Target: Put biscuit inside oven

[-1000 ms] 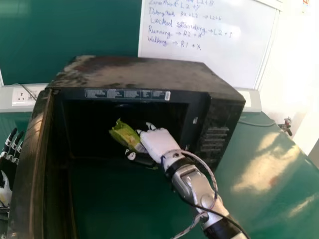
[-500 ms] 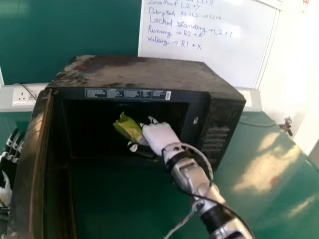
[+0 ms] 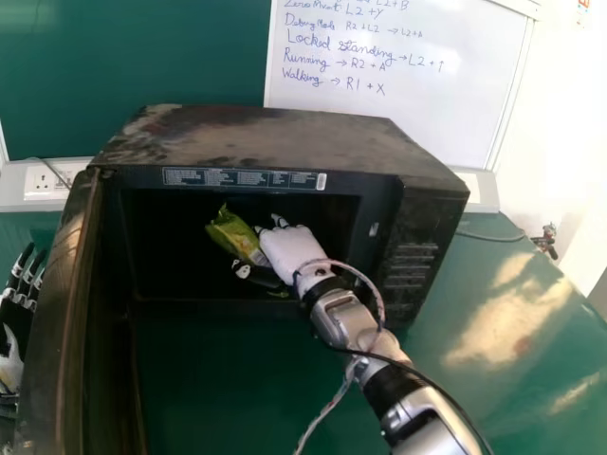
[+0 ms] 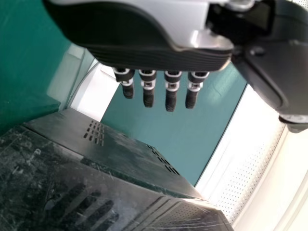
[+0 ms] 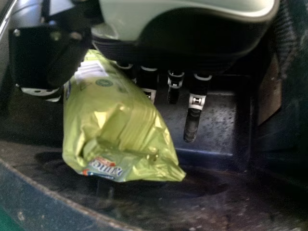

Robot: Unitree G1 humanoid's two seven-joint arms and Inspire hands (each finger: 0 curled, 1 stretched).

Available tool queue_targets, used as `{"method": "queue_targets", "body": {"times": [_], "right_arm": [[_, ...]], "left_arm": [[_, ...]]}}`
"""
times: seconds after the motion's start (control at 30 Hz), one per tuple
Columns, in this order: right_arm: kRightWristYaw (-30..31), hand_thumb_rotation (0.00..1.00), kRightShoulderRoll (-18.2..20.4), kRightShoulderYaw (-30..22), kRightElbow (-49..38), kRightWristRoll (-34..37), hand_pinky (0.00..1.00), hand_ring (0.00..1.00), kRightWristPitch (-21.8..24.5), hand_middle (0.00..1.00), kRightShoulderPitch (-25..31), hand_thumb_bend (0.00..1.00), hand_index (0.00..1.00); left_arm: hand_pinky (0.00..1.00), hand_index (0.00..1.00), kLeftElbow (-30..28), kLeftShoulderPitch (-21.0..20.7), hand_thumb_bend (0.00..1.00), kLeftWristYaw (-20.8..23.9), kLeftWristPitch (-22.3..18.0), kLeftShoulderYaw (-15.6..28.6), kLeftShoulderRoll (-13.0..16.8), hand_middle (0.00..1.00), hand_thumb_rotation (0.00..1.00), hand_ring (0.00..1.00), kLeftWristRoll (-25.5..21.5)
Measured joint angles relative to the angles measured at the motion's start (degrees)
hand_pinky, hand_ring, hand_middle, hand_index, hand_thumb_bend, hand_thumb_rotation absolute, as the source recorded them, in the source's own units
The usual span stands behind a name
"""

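Inside the oven (image 3: pixel 270 137), my right hand (image 3: pixel 292 251) pinches the biscuit packet (image 3: pixel 232 235) between thumb and fingers, so carrying it in looks done, with release and withdrawal left, my left hand (image 3: pixel 11 368) idly spread left of the door (image 3: pixel 59 332).

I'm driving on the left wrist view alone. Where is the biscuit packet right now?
Observer: In the head view, the biscuit packet is within the front opening of the oven, at the right hand.

Operator: Has the right hand let go of it, or is it in the grip?

Observer: It looks gripped: in the right wrist view, one end of the packet sits between that hand's thumb and its nearest fingers.
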Motion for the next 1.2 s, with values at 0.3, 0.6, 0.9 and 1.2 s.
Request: {"method": "queue_targets", "body": {"times": [0.3,0.6,0.9,1.2], "right_arm": [[-4.18,0.0,0.75,1.51,4.9,0.65,0.59,0.47,-1.47,0.49,-2.53,0.52,0.49],[-7.11,0.0,1.72,2.44,8.97,1.52,0.61,0.48,-2.22,0.47,-4.09,0.51,0.53],[-9.27,0.0,2.14,2.82,12.62,2.52,0.59,0.48,-2.47,0.46,-5.51,0.51,0.53],[-11.63,0.0,2.29,3.15,14.74,2.87,0.57,0.48,-2.56,0.46,-6.69,0.52,0.53]], "left_arm": [[0.0,0.94,-0.12,0.09,0.02,0.0,0.0,0.01,-0.01,0.78,0.0,0.69,-0.02],[0.0,0.94,-0.11,0.13,0.02,-0.01,0.0,0.01,0.01,0.77,0.0,0.68,-0.01],[0.0,0.94,-0.29,0.54,0.02,-0.02,0.01,-0.02,-0.03,0.78,0.0,0.69,-0.04],[0.0,0.94,-0.31,0.53,0.02,-0.01,0.0,-0.02,-0.06,0.78,0.0,0.69,-0.07]]}}
